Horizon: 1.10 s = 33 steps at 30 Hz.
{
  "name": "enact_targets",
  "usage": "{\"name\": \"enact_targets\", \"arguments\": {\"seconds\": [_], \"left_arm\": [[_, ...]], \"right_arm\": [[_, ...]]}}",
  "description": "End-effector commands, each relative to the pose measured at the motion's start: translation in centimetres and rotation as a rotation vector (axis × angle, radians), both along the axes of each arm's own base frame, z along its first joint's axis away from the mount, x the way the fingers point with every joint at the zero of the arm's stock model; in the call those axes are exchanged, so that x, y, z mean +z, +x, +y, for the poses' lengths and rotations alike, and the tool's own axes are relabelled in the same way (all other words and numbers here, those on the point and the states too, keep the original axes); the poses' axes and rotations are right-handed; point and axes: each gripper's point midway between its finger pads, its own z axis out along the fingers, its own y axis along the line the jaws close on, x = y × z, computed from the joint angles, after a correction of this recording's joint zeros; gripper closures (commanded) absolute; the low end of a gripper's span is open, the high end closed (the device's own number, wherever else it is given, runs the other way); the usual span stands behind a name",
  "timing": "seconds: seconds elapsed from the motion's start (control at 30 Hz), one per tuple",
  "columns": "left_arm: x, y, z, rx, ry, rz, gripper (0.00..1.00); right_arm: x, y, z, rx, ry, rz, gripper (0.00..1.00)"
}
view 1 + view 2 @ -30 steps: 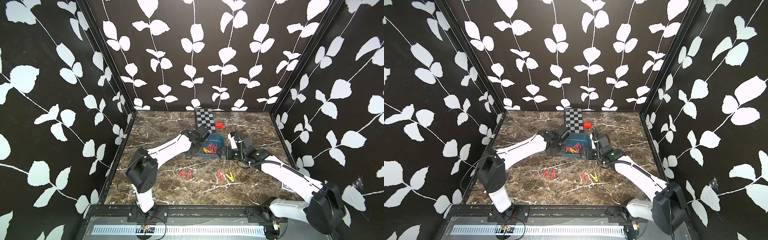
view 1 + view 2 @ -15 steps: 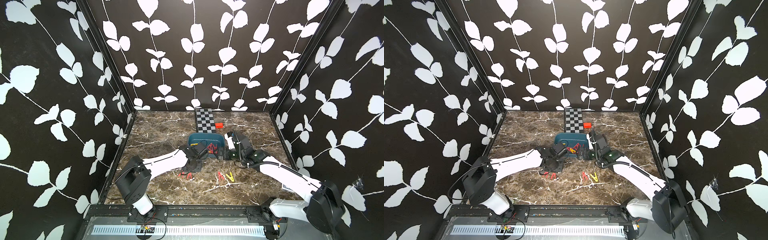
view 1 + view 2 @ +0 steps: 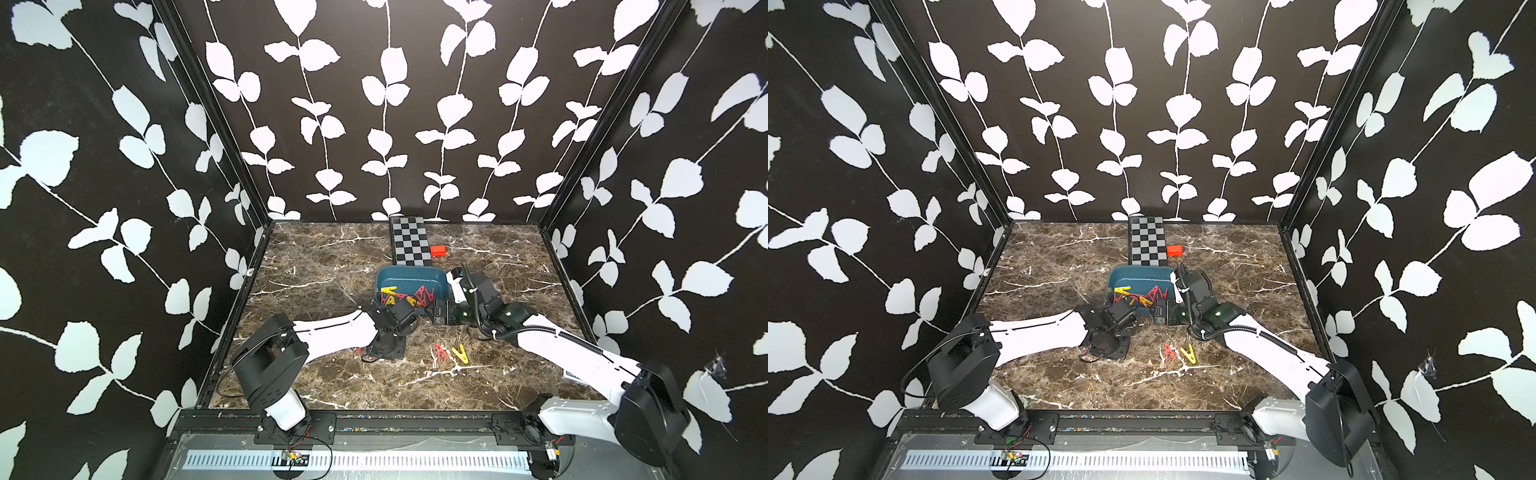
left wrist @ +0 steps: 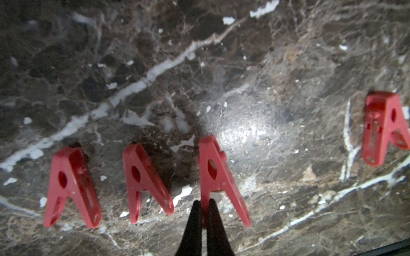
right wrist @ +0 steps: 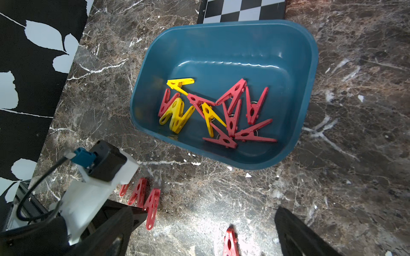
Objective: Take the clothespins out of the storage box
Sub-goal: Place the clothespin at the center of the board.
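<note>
The teal storage box stands mid-table, seen from above in the right wrist view. Several red and yellow clothespins lie in its near half. My left gripper points down at the marble in front of the box, shut on one leg of a red clothespin whose tips touch the surface. Two more red clothespins lie beside it. My right gripper hangs open near the box's front right corner, above a red clothespin lying loose on the table.
A red and a yellow clothespin lie on the marble in front of the right arm. A checkered board and a small orange-red block sit behind the box. The left arm's wrist is close beside the right gripper.
The left arm has come back from the box and down to the marble in front of it, carrying a red clothespin. The right arm has barely moved.
</note>
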Motion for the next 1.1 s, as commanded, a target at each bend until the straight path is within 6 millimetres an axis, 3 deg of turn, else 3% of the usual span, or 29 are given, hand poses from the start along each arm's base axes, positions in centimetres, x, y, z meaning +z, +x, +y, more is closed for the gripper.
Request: {"name": "enact_targets", "arguments": {"seconds": [0.0,0.2,0.27,0.43,0.93,1.07], "left_arm": [[-0.9,-1.0,0.3,-0.001,0.011,0.027,0.94],[-1.6,-1.4,0.5,-0.006,0.028,0.040,0.85],[-1.4,-1.3,0.4,-0.009,0.021,0.036,0.78],[-0.5,-1.0,0.4,-0.015,0.024,0.018,0.71],[6.2,3.2,0.2,-0.012,-0.030,-0.142,0.48],[8.5,4.9,1.0,0.017,-0.077,-0.185,0.38]], "right_arm": [[-0.2,-0.3,-0.4,-0.014,-0.011,-0.001,0.01],[-0.5,-0.2,-0.4,-0.017,-0.013,0.002,0.01],[-0.5,-0.2,-0.4,-0.019,-0.015,0.002,0.01],[-0.5,0.1,-0.5,-0.032,-0.032,-0.002,0.01],[-0.8,3.9,0.0,-0.023,-0.236,0.017,0.01],[-1.1,5.1,0.6,-0.016,-0.248,0.020,0.10]]}}
